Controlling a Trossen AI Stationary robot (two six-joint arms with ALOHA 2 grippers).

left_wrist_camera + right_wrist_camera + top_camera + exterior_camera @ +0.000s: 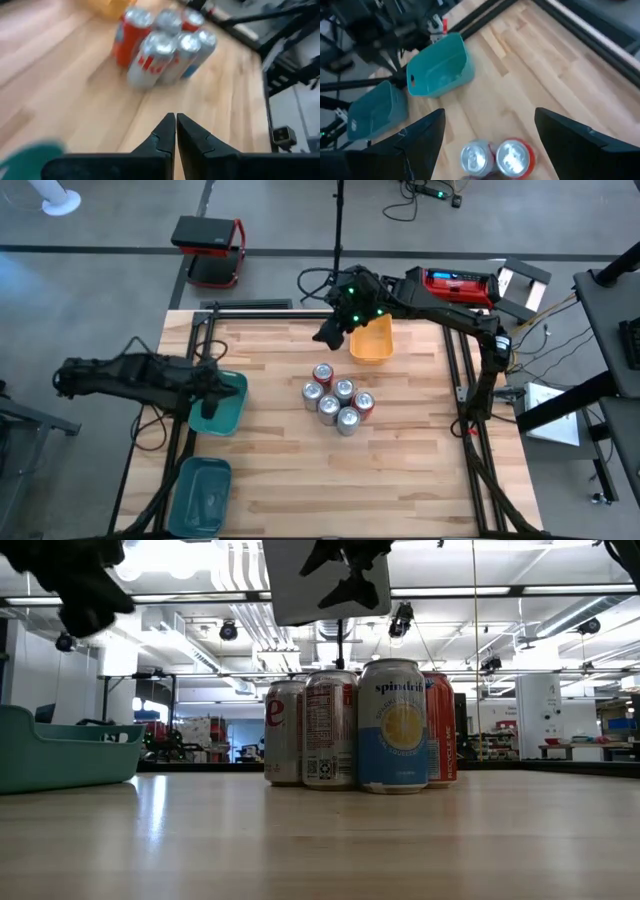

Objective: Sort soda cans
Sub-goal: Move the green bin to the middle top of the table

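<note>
Six soda cans (337, 402) stand upright on their bases in a tight cluster at the table's middle. Two are red and the others are silver-grey. The low view shows the cans (360, 730) side by side. My left gripper (176, 125) is shut and hovers over the teal bin (222, 405) at the table's left edge, pointing toward the cans (160, 45). My right gripper (487, 135) is open wide. It hangs above the table (330, 330) just beyond the cluster, with a silver can (476, 158) and a red can (515, 156) below it.
An orange bin (371, 340) sits at the far side beside my right gripper. A second teal bin (203, 495) lies near the left near corner. Bare wood (400, 470) stretches across the near and right parts of the table.
</note>
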